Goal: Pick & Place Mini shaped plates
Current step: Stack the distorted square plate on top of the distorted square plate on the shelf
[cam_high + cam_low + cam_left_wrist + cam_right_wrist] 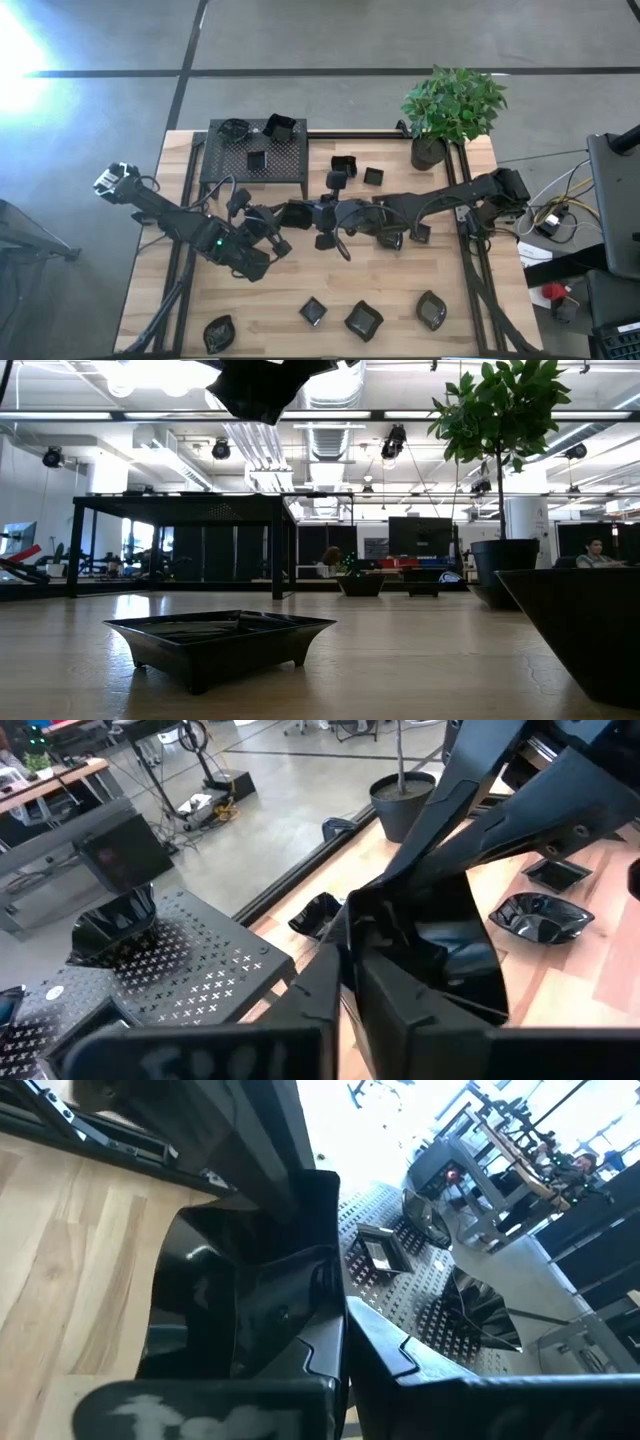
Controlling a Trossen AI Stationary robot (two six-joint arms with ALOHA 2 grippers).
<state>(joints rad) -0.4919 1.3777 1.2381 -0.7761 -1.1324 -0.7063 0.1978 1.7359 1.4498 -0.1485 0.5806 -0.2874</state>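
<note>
At the high view's centre, both grippers meet on one glossy black mini plate (297, 214): right gripper (312, 213) clamped on it, left gripper (281, 217) narrow. We'd release one side only.

- An open-plan lab or office: exposed ceiling ducts (330, 435), track lights, polished concrete floor (330, 40).
- Monitors (420, 538) and desks stand beyond the wooden table (400, 290); a person (597, 552) sits far right.
</note>
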